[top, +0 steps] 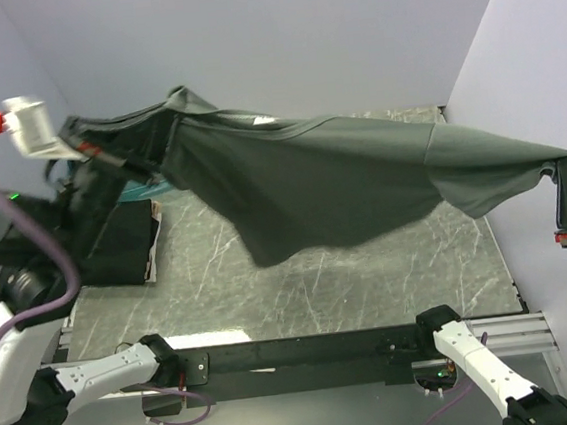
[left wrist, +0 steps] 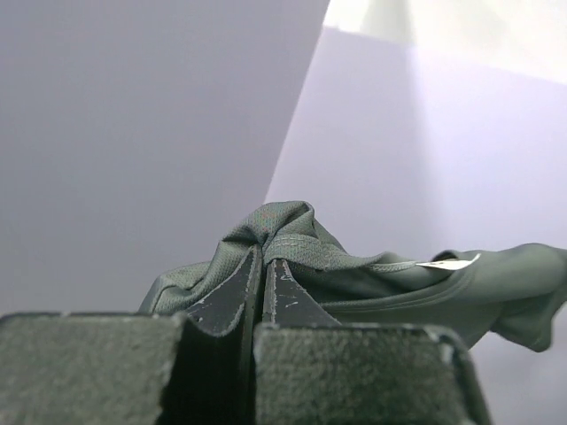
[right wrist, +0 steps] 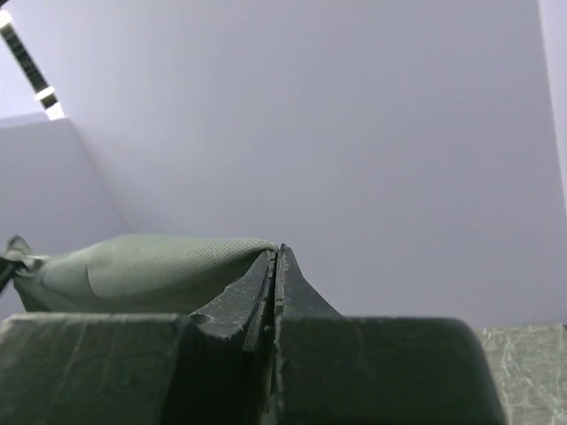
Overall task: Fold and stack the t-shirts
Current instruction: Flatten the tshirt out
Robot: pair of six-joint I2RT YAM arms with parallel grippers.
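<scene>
A dark grey t-shirt (top: 340, 172) hangs stretched in the air over the table, held between both grippers. My left gripper (top: 161, 164) is shut on a bunched edge near the neck, at the upper left. In the left wrist view the gripper (left wrist: 263, 257) pinches gathered fabric (left wrist: 292, 232), and a small white collar label (left wrist: 450, 263) shows to the right. My right gripper (top: 560, 164) is shut on the shirt's far right tip. In the right wrist view the gripper (right wrist: 275, 252) clamps a taut fold of the shirt (right wrist: 151, 266). More dark t-shirts (top: 115, 239) lie heaped at the table's left.
A translucent teal tub (top: 143, 192) peeks out behind the heap at the left. The dark marbled table (top: 370, 274) lies under the hanging shirt. Pale walls close in at the back and both sides. A black rail (top: 307, 353) runs along the near edge.
</scene>
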